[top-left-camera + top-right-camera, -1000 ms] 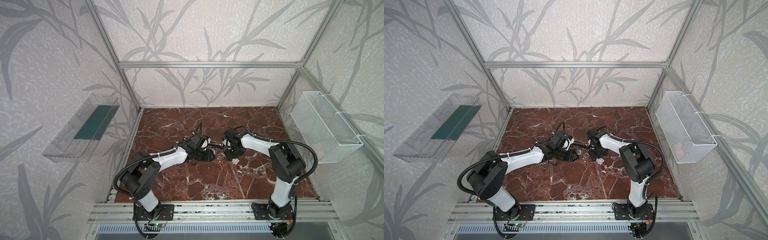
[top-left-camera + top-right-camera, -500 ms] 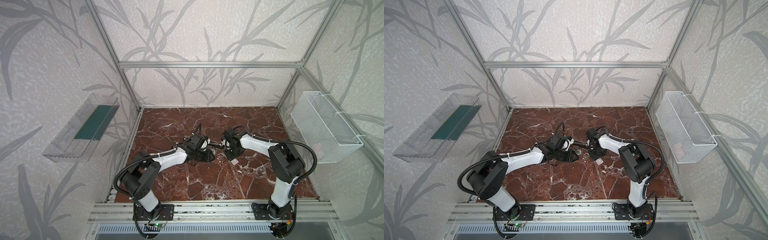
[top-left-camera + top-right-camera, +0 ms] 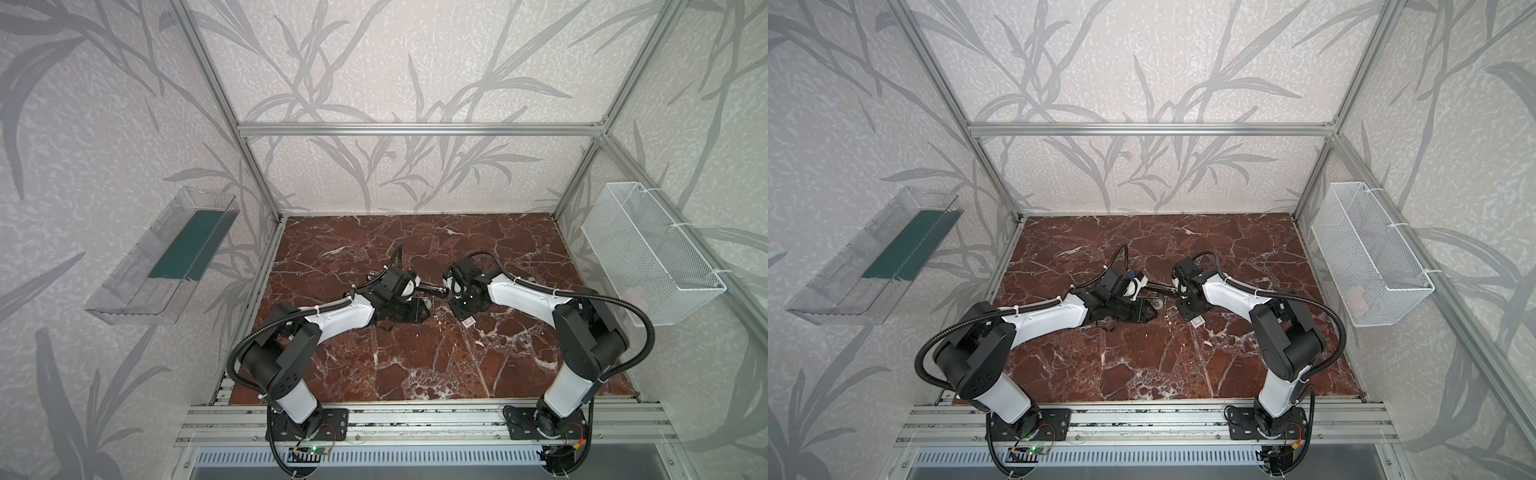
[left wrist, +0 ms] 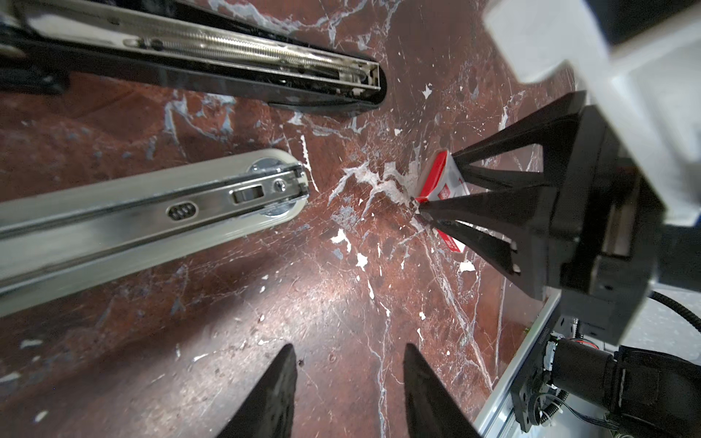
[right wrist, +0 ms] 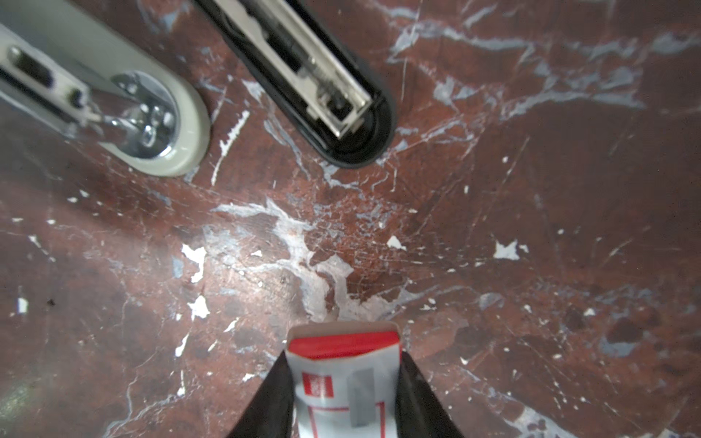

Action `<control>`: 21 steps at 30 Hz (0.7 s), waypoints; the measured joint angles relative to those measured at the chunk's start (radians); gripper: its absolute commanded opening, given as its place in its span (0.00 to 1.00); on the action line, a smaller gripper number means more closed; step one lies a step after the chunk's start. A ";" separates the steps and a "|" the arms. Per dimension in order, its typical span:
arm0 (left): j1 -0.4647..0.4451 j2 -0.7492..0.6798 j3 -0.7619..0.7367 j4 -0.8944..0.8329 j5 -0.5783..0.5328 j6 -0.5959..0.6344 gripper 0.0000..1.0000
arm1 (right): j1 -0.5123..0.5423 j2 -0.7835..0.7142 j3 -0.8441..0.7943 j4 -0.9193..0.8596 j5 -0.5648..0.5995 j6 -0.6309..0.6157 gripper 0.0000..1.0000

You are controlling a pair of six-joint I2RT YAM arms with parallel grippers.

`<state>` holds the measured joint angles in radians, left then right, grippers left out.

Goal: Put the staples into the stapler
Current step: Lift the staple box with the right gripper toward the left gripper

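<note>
Two staplers: the black stapler [image 4: 235, 53] and a beige-grey stapler [image 4: 151, 212] lie opened and near each other on the marble tabletop [image 4: 303, 303], not touching.
Black stapler: it lies on the table with its silver rail bared. Both wrist views show this sharply.
Staple box [image 5: 341, 383]: white with red print, it is held above the marble near the staplers' rounded ends but apart from them.
Staples: no view shows them, and I cannot tell whether strips lie inside the box.
Right gripper [image 5: 343, 356]: clenched on the staple box, with a finger against each side. The right wrist view shows the contact. The left wrist view shows the tips raised above the table.
Left gripper [image 4: 348, 349]: released, with its fingers spread above bare marble and nothing between them.
Top views: the arms meet mid-table and cover most of both staplers. Only a corner of the box [image 3: 468, 321] pokes out under the right gripper.
Walls, top views only: a wire basket [image 3: 648, 257] hangs on the right and a clear tray [image 3: 166, 257] on the left.
</note>
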<state>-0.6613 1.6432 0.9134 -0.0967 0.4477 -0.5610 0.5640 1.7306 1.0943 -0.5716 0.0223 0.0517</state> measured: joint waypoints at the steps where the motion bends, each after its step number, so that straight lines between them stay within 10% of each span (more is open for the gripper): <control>1: 0.000 0.000 0.000 0.000 0.000 0.000 0.47 | 0.000 -0.014 -0.008 0.007 0.005 0.001 0.40; 21: 0.006 0.000 0.000 0.008 0.019 -0.016 0.47 | 0.026 -0.227 -0.190 0.232 -0.034 -0.006 0.41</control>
<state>-0.6556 1.6432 0.9134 -0.0887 0.4667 -0.5770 0.5903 1.5036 0.9047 -0.3397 -0.0116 0.0460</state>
